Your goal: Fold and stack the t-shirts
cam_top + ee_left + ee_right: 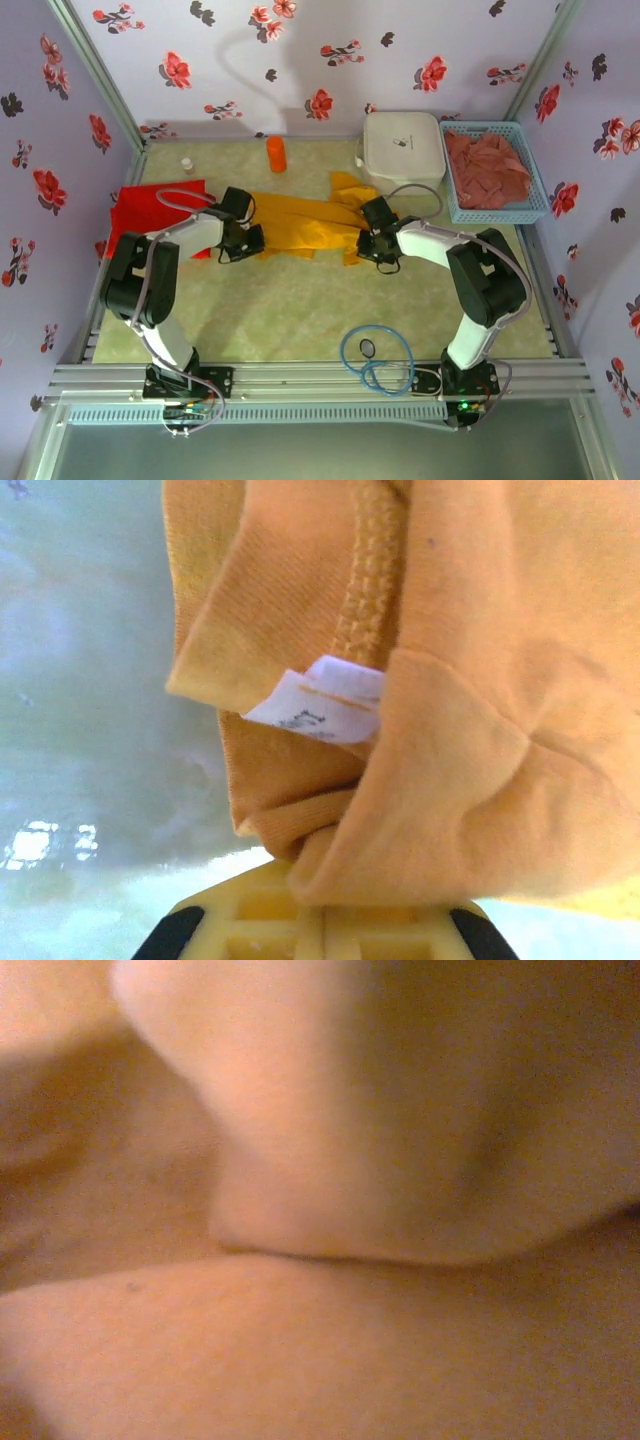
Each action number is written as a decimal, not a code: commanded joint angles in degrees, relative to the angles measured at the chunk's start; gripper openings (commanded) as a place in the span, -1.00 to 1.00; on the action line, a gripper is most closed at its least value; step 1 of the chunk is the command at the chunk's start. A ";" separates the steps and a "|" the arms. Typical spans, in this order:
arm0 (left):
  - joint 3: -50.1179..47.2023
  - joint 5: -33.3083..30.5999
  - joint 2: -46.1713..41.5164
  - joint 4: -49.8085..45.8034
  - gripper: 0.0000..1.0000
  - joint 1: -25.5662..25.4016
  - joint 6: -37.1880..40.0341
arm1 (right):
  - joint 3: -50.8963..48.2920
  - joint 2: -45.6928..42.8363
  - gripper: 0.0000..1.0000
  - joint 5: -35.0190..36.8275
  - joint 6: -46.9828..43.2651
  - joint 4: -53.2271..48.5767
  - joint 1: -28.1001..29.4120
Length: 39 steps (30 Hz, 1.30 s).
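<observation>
Top external view: only one t-shirt is looking folded so far. The golden-yellow t-shirt (300,228) is lying bunched lengthways across the middle of the table (300,310). The bright red t-shirt (150,208) is lying folded at the table's left side. The dusty pink t-shirt (488,168) is sitting crumpled in the blue basket (535,205) at the far right. The left gripper (243,238) is resting at the yellow shirt's left end and the right gripper (377,245) at its right end.

Left wrist view: the yellow cloth is gathering down into the gripper, whose fingers are pressing together on it. Its white label (320,705) is showing beside the stitched collar.

Right wrist view: yellow fabric is crowding close against the lens. Whether the right fingers are clamping it, I cannot tell. By my judgement, the yellow and pink shirts are waiting to be folded.
</observation>
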 commanded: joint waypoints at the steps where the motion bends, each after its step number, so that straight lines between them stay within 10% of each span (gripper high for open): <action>1: 1.24 1.54 -4.59 -5.49 -1.00 -0.13 2.47 | -0.98 -3.01 -0.86 4.15 -0.99 -3.54 0.26; 21: -5.86 3.30 -34.17 -32.13 -1.00 3.54 1.57 | -13.63 -35.42 -1.00 6.10 -4.33 -20.40 -19.77; 31: -9.74 3.84 -36.38 -33.35 -1.00 6.61 3.03 | -14.28 -37.26 -1.00 8.12 -5.04 -19.99 -32.41; 36: -11.93 4.93 -36.80 -33.74 -1.00 3.95 -0.20 | -13.84 -39.09 -0.65 6.76 -7.43 -20.27 -33.69; 39: -12.48 4.88 -35.97 -34.17 -0.64 2.80 -1.00 | -14.00 -40.56 0.00 2.78 -9.55 -17.49 -32.90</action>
